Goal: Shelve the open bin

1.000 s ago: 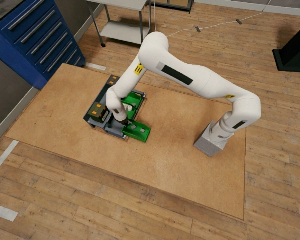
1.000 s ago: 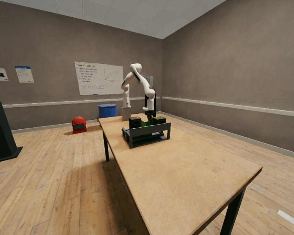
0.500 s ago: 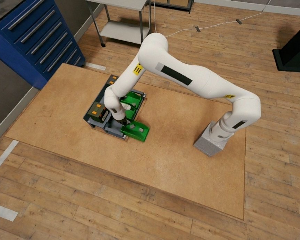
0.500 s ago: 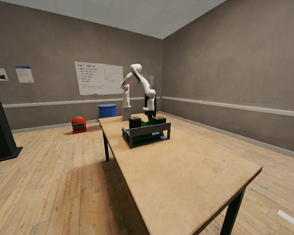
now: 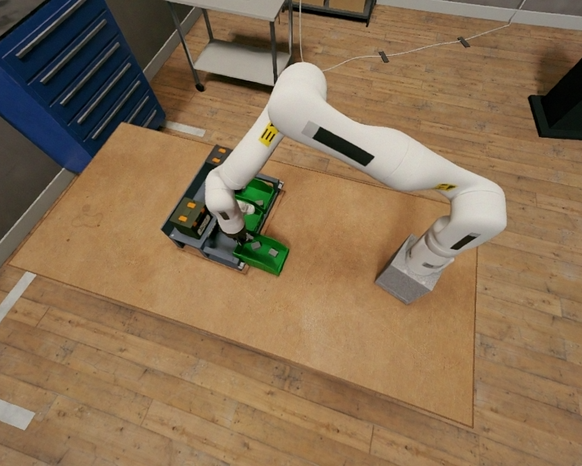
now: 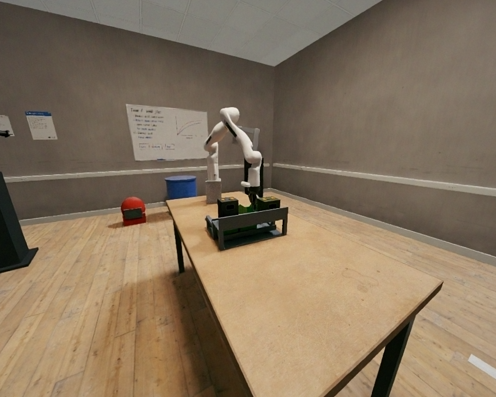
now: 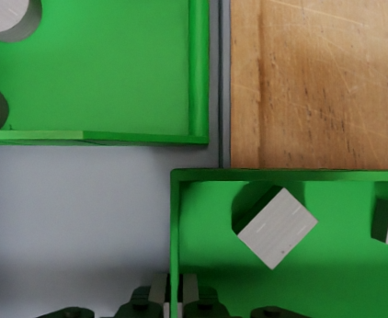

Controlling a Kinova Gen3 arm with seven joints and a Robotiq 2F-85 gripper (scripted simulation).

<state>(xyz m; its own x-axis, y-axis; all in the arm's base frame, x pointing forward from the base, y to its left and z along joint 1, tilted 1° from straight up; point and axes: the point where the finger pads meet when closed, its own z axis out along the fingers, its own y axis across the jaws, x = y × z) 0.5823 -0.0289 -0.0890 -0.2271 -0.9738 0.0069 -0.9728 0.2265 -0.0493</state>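
The gripper pinches the back wall of the open green bin, which carries square grey parts past the front lip of the shelf. Only the bin's rear end is over the shelf; most of it juts out over the table. Insertion appears to be just beginning, beside a neighbouring bin with round parts. Next calls for a straight, slow push inward, perhaps tilted beneath the upper board, keeping clear of that neighbour's side wall until the bin drops behind the lip.
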